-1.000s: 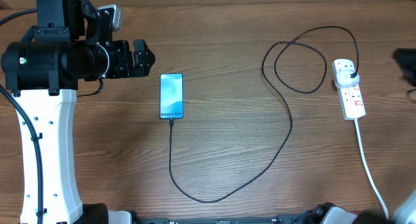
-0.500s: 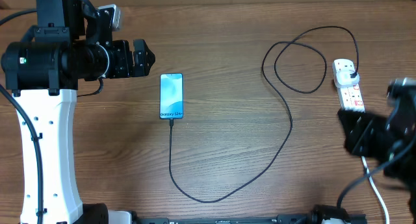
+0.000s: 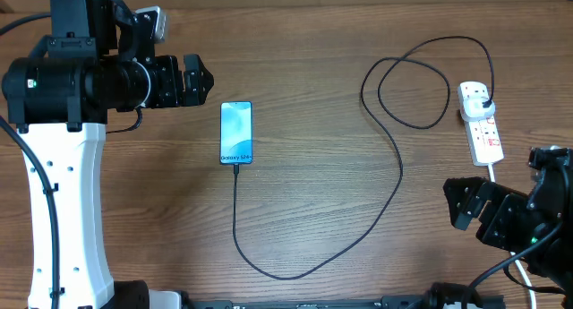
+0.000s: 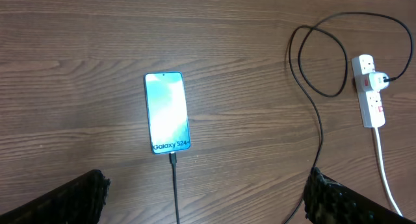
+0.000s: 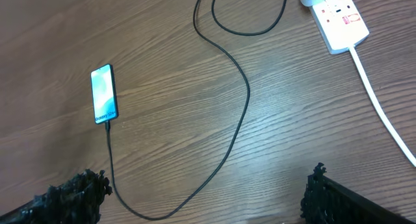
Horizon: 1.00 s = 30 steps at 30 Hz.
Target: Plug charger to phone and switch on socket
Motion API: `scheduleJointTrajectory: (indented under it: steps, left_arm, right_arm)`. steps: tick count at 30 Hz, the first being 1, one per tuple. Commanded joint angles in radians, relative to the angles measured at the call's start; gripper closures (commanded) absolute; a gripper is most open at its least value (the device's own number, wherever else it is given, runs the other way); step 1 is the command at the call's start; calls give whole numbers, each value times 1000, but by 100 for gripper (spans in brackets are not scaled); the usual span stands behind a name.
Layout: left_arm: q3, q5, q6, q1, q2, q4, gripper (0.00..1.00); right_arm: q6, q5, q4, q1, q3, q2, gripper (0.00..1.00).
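The phone (image 3: 236, 133) lies flat at centre left with its blue-teal screen lit, also seen in the left wrist view (image 4: 168, 112) and the right wrist view (image 5: 104, 94). The charger cable (image 3: 400, 166) has its tip (image 4: 172, 157) in the phone's near end. It loops across the table to a white plug (image 3: 484, 103) seated in the white socket (image 3: 481, 123). My left gripper (image 3: 199, 80) hovers open just left of the phone, holding nothing. My right gripper (image 3: 476, 210) stands open and empty below the socket, near the table's front right.
The socket's thick white cord (image 3: 503, 215) runs toward the front edge, passing under my right arm. The cable's big loop (image 3: 414, 90) lies left of the socket. The left arm's white column (image 3: 63, 201) stands along the left side.
My right gripper has pulled back from beside the socket toward the front right of the table, and its jaws have gone from shut to open. The left arm, phone and cable have stayed still.
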Motion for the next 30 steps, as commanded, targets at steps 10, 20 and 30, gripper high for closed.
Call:
scheduleJointTrajectory:
  steps: [10, 20, 30]
  left_arm:
    - [8, -7, 5, -7, -10, 1, 0]
    - [8, -7, 5, -7, -10, 1, 0]
    - [8, -7, 5, -7, -10, 1, 1]
  right_arm:
    - [-13, 48, 35, 6, -2, -2, 0]
    - [-47, 109, 222, 37, -66, -58, 0]
    - [-88, 137, 681, 171, -503, -328, 0]
